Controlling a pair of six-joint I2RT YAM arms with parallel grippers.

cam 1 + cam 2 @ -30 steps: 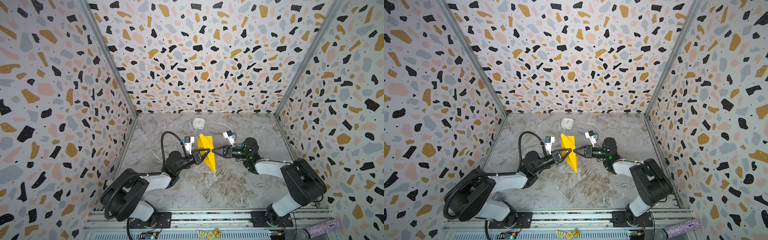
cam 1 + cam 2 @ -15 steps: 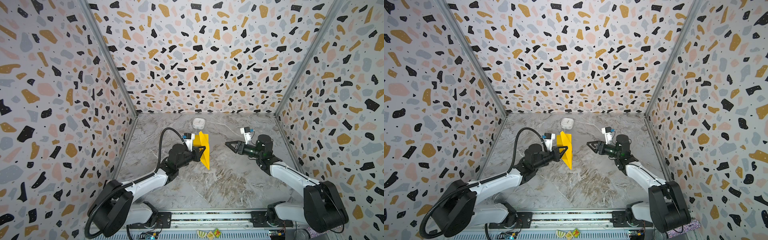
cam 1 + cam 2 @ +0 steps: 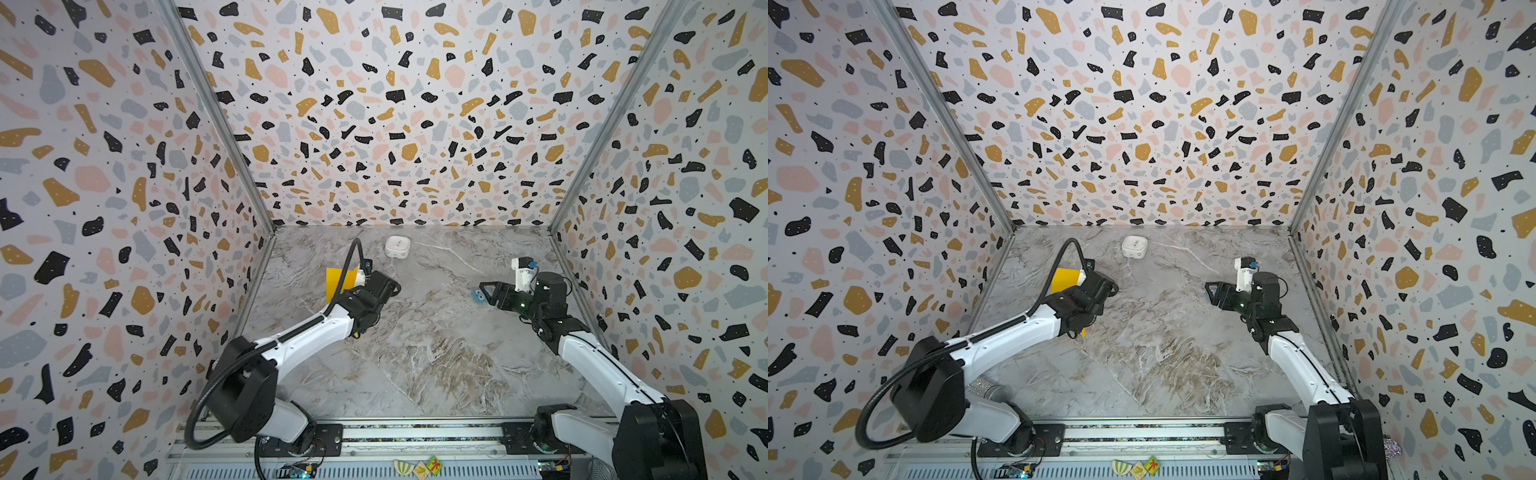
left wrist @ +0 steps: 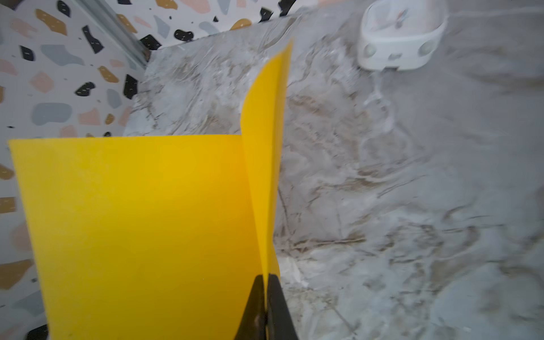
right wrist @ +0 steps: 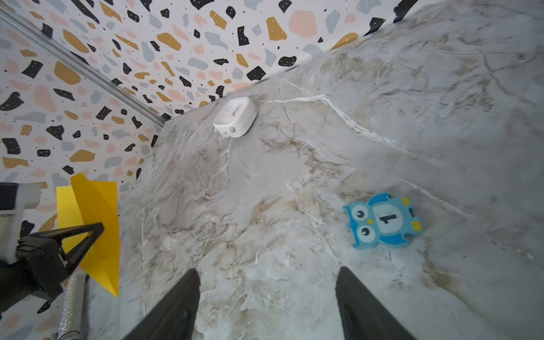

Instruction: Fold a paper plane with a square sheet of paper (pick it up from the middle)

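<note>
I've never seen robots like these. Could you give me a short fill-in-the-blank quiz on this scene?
1. The left arm's jaws are ____ on the thin yellow-orange sheet of paper.
2. The right arm's jaws stand ____, holding nothing.
3. The small blue owl-shaped toy lying on the marble-patterned table shows the number ____.

Missing words: shut; open; 1.

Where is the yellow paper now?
In both top views the paper is left of centre, pinched in the left fingers, near the left wall.
</note>
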